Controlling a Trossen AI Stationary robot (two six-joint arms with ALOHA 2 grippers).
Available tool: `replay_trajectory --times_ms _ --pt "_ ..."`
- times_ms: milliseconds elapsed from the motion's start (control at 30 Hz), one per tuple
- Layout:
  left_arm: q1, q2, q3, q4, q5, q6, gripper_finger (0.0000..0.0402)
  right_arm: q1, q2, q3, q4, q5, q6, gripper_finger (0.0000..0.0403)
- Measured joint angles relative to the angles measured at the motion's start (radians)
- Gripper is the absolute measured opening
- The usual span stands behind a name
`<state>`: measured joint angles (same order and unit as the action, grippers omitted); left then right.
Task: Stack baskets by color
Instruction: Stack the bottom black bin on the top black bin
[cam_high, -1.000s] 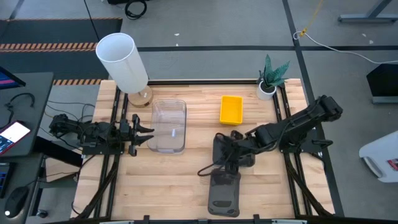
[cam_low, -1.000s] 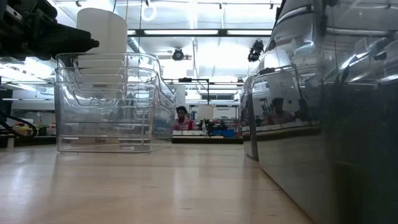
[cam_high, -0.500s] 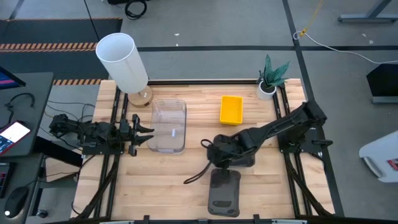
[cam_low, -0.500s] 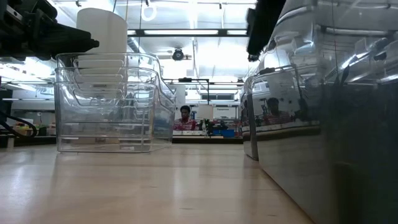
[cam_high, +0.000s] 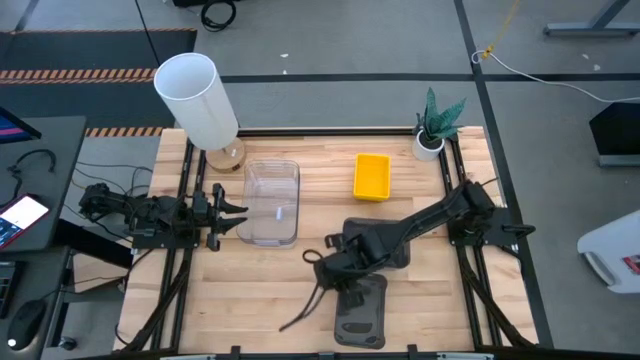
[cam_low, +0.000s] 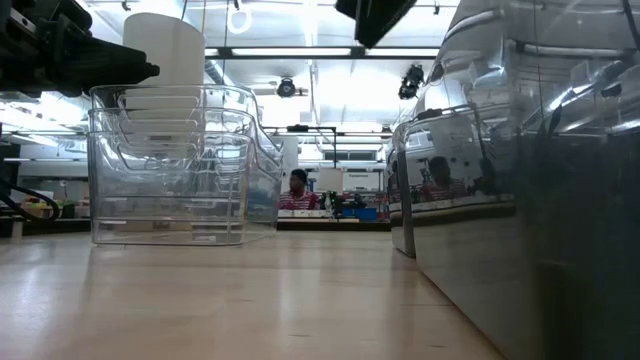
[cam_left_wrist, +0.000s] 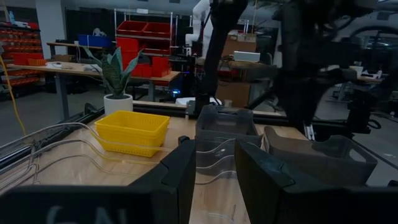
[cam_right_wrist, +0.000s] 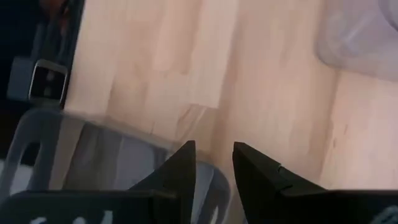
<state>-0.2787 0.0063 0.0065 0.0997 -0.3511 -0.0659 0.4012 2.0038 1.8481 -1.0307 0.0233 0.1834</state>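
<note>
Nested clear baskets (cam_high: 272, 203) (cam_low: 170, 165) stand left of the table's middle. A yellow basket (cam_high: 371, 176) (cam_left_wrist: 130, 130) sits at the far right. One dark grey basket (cam_high: 360, 312) (cam_right_wrist: 93, 158) lies at the near edge, another (cam_high: 395, 255) (cam_left_wrist: 225, 121) is partly under my right arm. My right gripper (cam_high: 322, 268) (cam_right_wrist: 214, 165) hangs open, high above the table beside the near grey basket, pointing steeply down, holding nothing. My left gripper (cam_high: 238, 210) (cam_left_wrist: 214, 171) waits open and level, just above the clear stack's left end rim.
A tall white cylinder (cam_high: 197, 98) stands at the far left corner and a small potted plant (cam_high: 432, 130) at the far right corner. A loose cable (cam_high: 300, 312) hangs from my right arm. Bare wood lies at the near left.
My right gripper has swung from above the middle grey basket toward the table's left and near edge, rolling as it went; its arm has stretched out high across the table. The baskets have stayed where they were.
</note>
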Motion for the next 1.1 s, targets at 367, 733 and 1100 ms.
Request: replay_trajectory --times_ms 367,733,1100 --pt "0.0 0.0 0.0 0.0 0.0 0.0 0.0117 0.066 0.052 0.03 -0.064 0.021 -0.242 0.0138" --pt "0.0 0.0 0.0 -0.002 0.0 0.0 0.0117 0.12 0.132 0.028 -0.107 0.161 -0.6 0.014" --pt "0.0 0.0 0.0 -0.001 0.0 0.0 0.0117 0.113 0.14 0.028 -0.078 0.182 -0.729 0.0139"
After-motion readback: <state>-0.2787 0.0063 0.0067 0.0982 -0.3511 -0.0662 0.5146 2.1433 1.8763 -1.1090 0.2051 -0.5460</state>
